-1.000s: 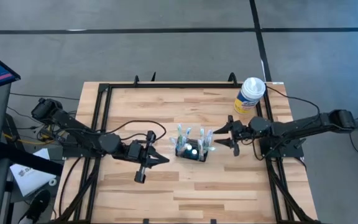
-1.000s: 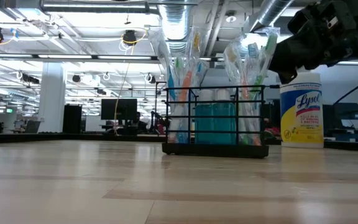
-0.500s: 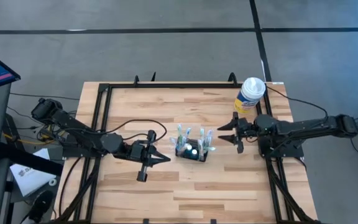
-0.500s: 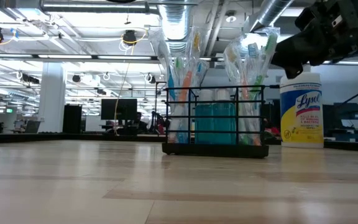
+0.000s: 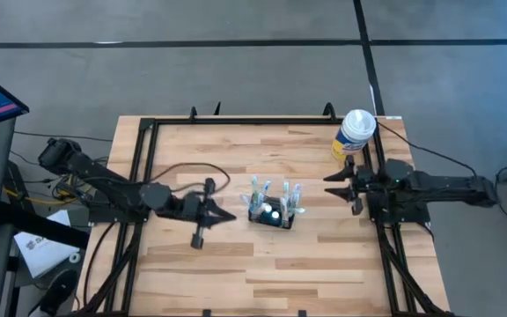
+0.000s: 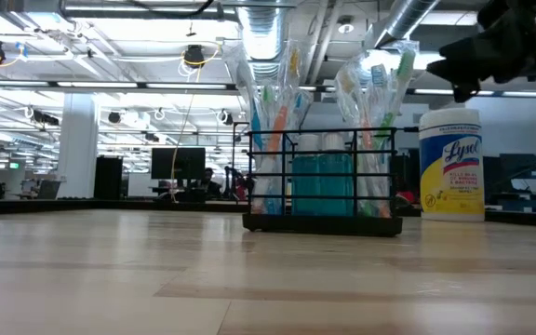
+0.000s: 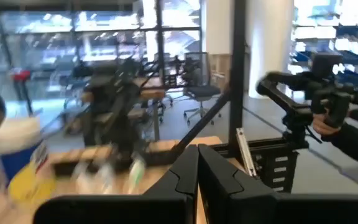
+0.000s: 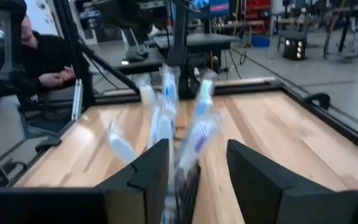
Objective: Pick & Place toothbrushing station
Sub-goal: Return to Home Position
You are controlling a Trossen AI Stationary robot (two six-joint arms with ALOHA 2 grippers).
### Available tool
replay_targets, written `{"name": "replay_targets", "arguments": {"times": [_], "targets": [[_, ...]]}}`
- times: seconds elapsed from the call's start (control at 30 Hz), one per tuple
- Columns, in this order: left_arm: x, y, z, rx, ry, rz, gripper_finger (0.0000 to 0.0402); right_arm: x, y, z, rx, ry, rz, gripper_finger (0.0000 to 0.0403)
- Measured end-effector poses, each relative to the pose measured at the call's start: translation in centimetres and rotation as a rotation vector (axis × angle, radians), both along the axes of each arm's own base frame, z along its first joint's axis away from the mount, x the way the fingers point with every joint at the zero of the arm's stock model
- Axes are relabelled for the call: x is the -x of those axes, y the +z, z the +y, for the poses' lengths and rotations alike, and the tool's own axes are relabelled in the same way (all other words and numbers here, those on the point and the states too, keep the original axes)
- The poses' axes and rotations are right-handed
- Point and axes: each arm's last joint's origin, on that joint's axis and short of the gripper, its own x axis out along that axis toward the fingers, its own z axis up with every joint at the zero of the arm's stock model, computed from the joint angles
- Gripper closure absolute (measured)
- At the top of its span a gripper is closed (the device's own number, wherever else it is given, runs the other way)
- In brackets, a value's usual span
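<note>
The toothbrushing station (image 5: 273, 212) is a small black wire holder with several wrapped toothbrushes standing up in it. It rests by its base on the wooden table, near the middle (image 6: 322, 186). My left gripper (image 5: 229, 218) is shut and hovers level just left of the station, pointing at it (image 7: 197, 171). My right gripper (image 5: 331, 186) is open and hangs above the table to the station's right, facing it (image 8: 197, 168). It also shows at the top right of the low view (image 6: 454, 73). Neither gripper touches the station.
A white-and-yellow wipes canister (image 5: 355, 132) stands at the table's far right corner (image 6: 450, 166), close behind my right arm. A black frame rail (image 5: 143, 176) runs around the table. A seated person (image 8: 36, 62) is beyond the table's left side.
My right gripper has drawn back from the station toward the table's right edge and risen, and its jaws are still apart. My left gripper has shifted a little toward the far edge and is still shut. The station has not moved.
</note>
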Motion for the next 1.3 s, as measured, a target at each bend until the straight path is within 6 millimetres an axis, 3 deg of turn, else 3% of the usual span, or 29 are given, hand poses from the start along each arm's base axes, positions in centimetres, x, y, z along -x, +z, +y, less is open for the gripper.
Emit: {"name": "replay_targets", "arguments": {"times": [0.2,0.37,0.47,0.87,1.3], "targets": [[5.0,-1.3,2.7,0.149,0.012,-0.042,0.0401,2.9,0.9,-0.1,-0.038,-0.034,-0.05,0.0264],[8.4,-2.7,4.0,0.169,0.024,-0.109,0.0401,3.1,1.5,-0.1,-0.06,-0.032,-0.082,0.027],[9.8,-3.8,4.8,0.182,0.065,-0.136,0.0401,2.7,0.9,-0.1,-0.064,-0.037,-0.017,0.0269],[11.6,-8.2,7.1,0.229,0.219,-0.152,0.0401,2.6,0.9,-0.4,-0.017,-0.111,-0.015,0.0266],[12.9,-7.5,7.3,0.261,0.143,-0.265,0.0401,2.7,0.4,-0.4,-0.047,-0.113,0.037,0.026]]}}
